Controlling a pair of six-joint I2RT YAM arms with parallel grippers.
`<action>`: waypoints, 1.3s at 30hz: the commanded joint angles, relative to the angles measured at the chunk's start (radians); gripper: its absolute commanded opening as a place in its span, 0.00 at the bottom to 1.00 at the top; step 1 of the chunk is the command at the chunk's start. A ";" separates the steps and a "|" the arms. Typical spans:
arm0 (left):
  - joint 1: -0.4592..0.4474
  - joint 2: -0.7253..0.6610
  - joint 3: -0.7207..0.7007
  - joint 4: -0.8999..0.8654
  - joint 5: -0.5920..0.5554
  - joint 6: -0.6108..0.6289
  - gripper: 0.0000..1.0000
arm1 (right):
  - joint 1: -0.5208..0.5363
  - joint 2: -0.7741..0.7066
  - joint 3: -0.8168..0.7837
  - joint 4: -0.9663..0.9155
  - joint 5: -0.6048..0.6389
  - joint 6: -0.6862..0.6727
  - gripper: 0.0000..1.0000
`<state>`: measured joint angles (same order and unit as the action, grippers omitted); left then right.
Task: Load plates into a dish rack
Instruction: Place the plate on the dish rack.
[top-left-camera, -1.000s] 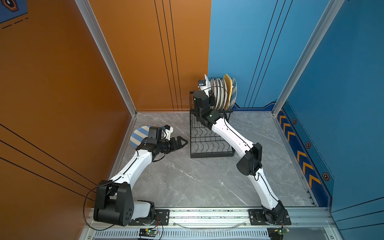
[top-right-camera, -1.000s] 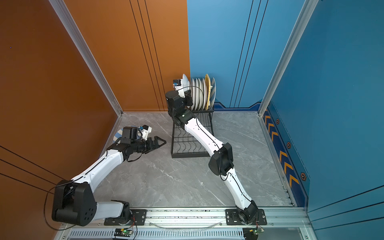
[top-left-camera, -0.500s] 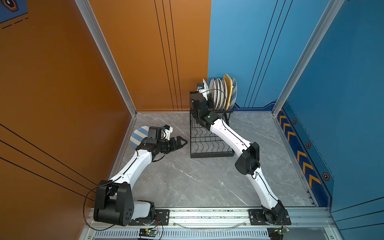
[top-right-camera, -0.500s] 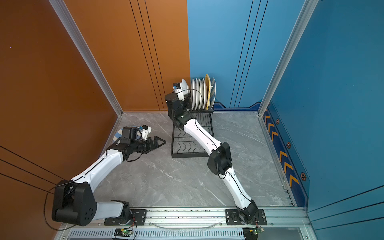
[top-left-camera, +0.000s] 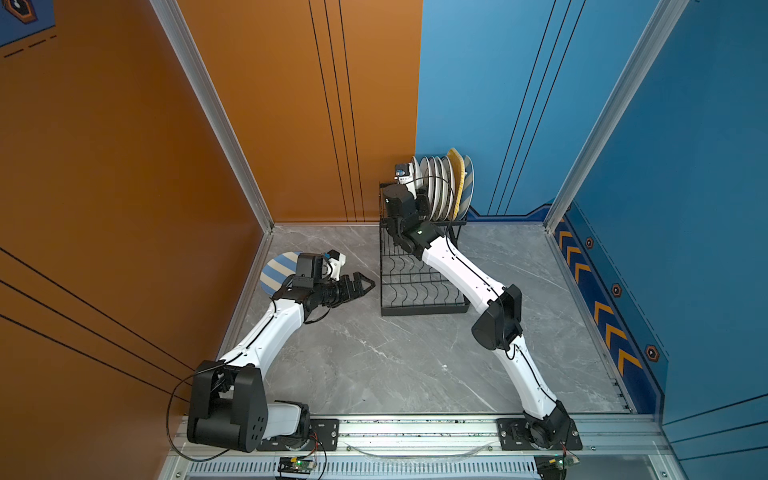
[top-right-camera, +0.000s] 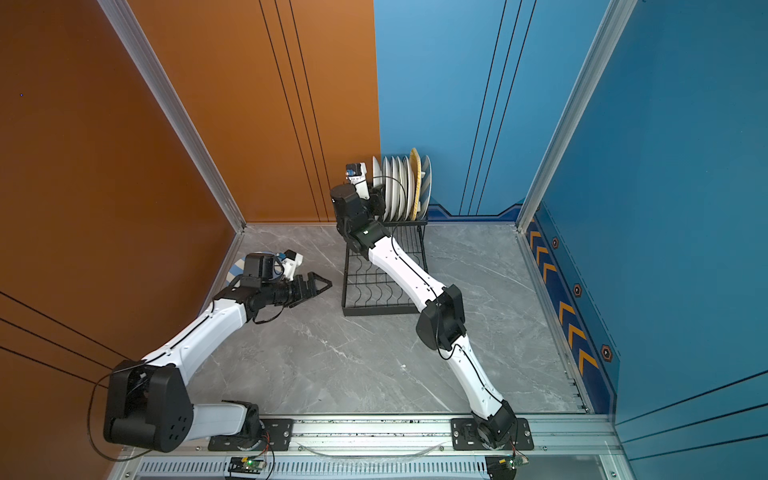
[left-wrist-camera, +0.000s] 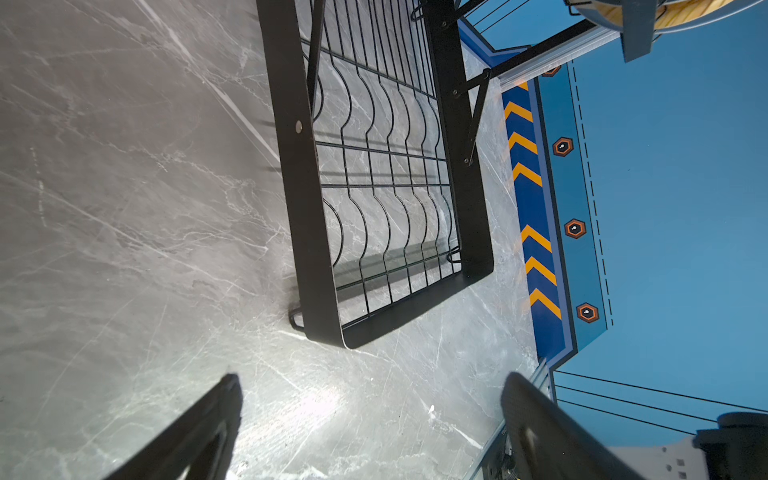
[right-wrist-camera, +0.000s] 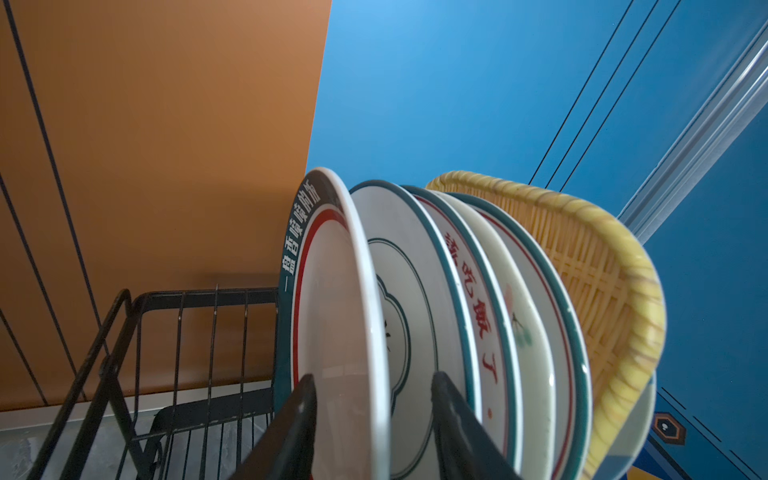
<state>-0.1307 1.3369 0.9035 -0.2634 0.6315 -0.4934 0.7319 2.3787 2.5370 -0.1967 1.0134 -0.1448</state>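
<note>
1. The dish rack (top-left-camera: 422, 306) stands mid-frame against the back wall in both top views. Its upper tier holds a row of plates (top-left-camera: 438, 187) on edge, with the yellow woven plate (right-wrist-camera: 582, 270) near the row's right end.
2. The right gripper (right-wrist-camera: 374, 376) is at the left end of that row. Its jaws are parted, one on each side of the outermost plate (right-wrist-camera: 328, 299), the dark-rimmed one. A gap shows between the rim and one jaw, so it straddles the plate rather than clamping it. The plate sits in its slot.
3. The left gripper (top-left-camera: 368, 286) is spread wide and empty, low over the table (top-left-camera: 374, 365). Its tips point frame-right at the rack's lower tier.
4. A striped plate (top-left-camera: 274, 270) appears to lie flat at frame-left by the orange wall, partly hidden by the left wrist. It is the only plate seen outside the rack.
5. Key relation: the striped plate lies behind the left gripper, on the side away from its tips.
   - It is round, so there is no long axis to line up with, and only the rim offers a hold.
   - The left arm is much nearer, since the right arm is up at the rack's upper tier, well apart from it.
   - My judgement is that the left wrist must turn back toward frame-left before it can reach the plate.
</note>
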 joint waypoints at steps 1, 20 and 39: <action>0.009 -0.008 -0.012 -0.014 -0.013 0.017 0.98 | 0.016 -0.096 0.033 -0.040 -0.010 0.023 0.49; 0.091 -0.066 -0.032 -0.108 -0.188 0.005 0.98 | 0.053 -0.397 -0.145 -0.403 -0.231 0.342 0.57; 0.455 0.024 0.069 -0.233 -0.387 0.079 0.99 | 0.016 -0.812 -0.871 -0.395 -0.615 0.669 0.67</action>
<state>0.2874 1.3159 0.9180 -0.4751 0.2676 -0.4664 0.7643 1.6234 1.7306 -0.5961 0.4686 0.4511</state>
